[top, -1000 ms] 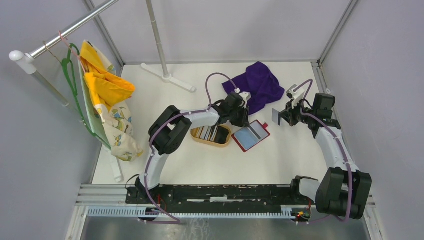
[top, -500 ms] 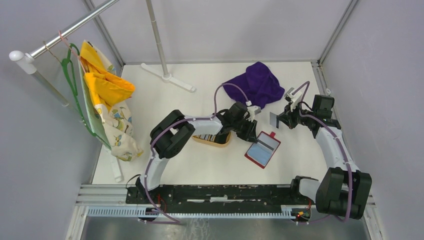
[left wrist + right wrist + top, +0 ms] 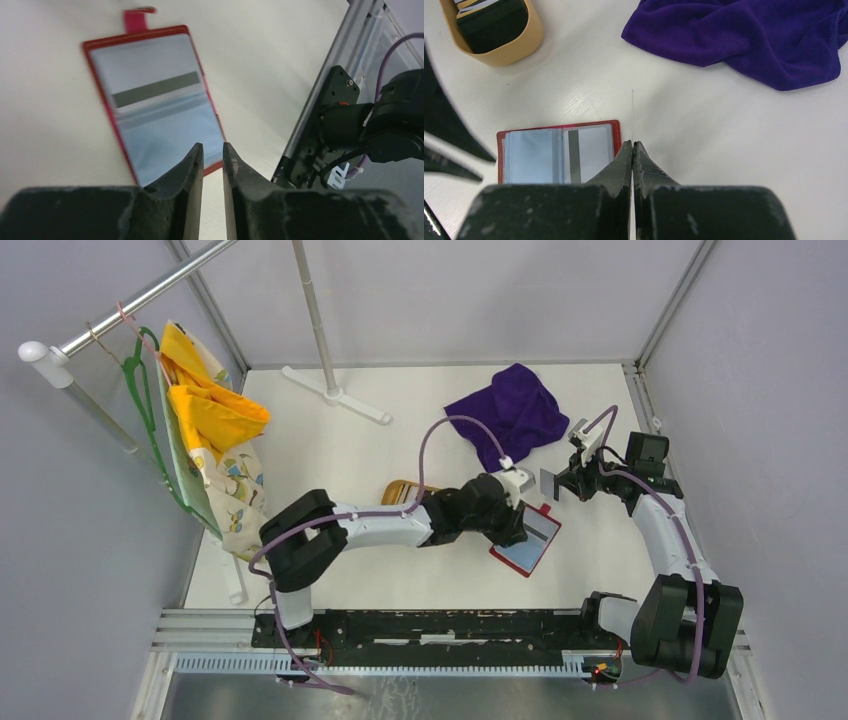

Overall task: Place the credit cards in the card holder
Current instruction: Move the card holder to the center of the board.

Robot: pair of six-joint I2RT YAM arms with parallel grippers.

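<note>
Red folding card holder (image 3: 155,95) lies open just ahead of the barely parted, empty left gripper (image 3: 212,147), while the right gripper (image 3: 632,145) pinches a thin grey card (image 3: 550,480).

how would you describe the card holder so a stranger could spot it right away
On the white table, look nearer than the crumpled purple cloth. The card holder lies open and flat there: red-edged, pale clear sleeves inside, a small red tab, unlike the oval tan tray to its left.
</note>
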